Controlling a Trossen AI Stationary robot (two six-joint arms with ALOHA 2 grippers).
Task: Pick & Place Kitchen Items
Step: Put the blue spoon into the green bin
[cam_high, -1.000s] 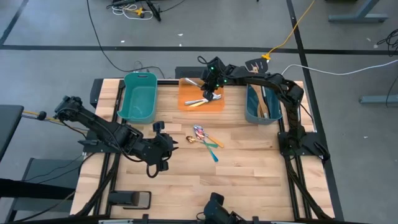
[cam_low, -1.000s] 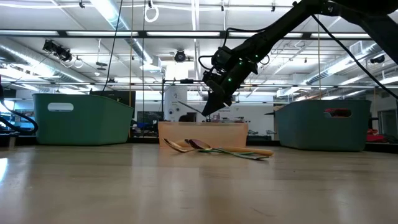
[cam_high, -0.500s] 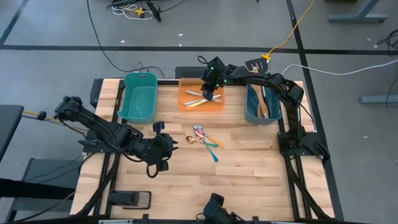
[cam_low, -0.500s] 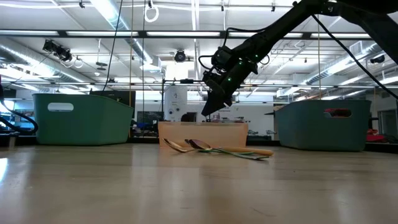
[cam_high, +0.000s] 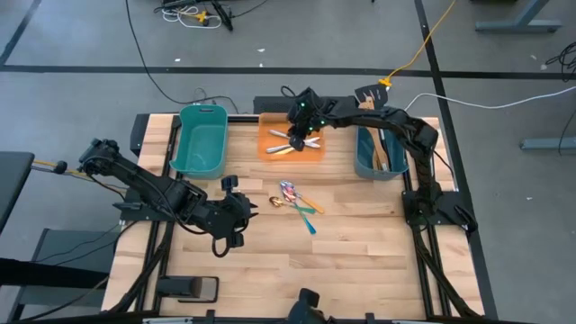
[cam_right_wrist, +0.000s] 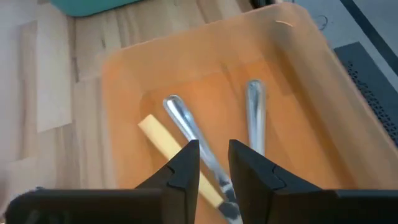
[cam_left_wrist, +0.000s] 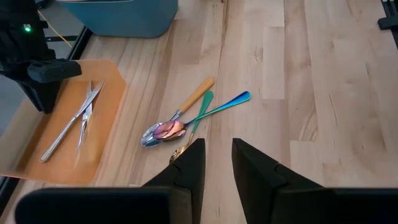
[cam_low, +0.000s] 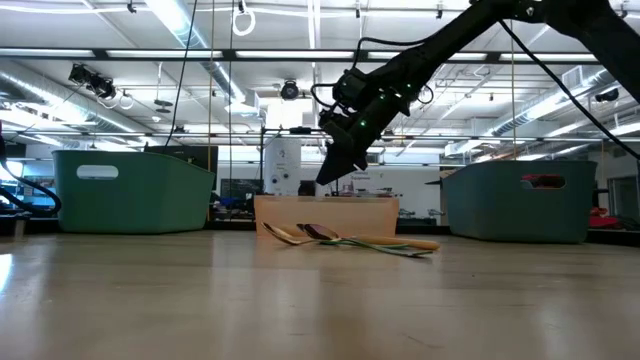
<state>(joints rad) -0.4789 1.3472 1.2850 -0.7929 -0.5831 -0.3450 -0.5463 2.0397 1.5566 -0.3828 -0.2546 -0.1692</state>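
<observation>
My right gripper [cam_high: 301, 135] hangs open and empty above the orange tray [cam_high: 270, 151], fingers pointing down; it also shows in the low view [cam_low: 326, 177]. In the tray lie silver cutlery [cam_right_wrist: 186, 127] and a pale yellow-handled piece [cam_right_wrist: 163, 139]. Several slim utensils [cam_high: 297, 200] lie flat together at the table's middle: an iridescent spoon [cam_left_wrist: 163, 132] with a blue handle [cam_left_wrist: 229, 102], a teal-handled piece [cam_left_wrist: 200, 111] and a wooden-handled piece [cam_left_wrist: 196, 96]. My left gripper [cam_high: 247, 209] waits open and empty just left of them.
A teal tub [cam_high: 202, 139] stands left of the tray. A second teal tub [cam_high: 372, 153], right of the tray, holds wooden utensils [cam_high: 382, 155]. Bare wooden table [cam_high: 360, 243] lies near the front edge.
My right gripper has gone a little toward the table's left over the orange tray. A thin utensil that slanted below its fingers a second ago no longer shows there.
</observation>
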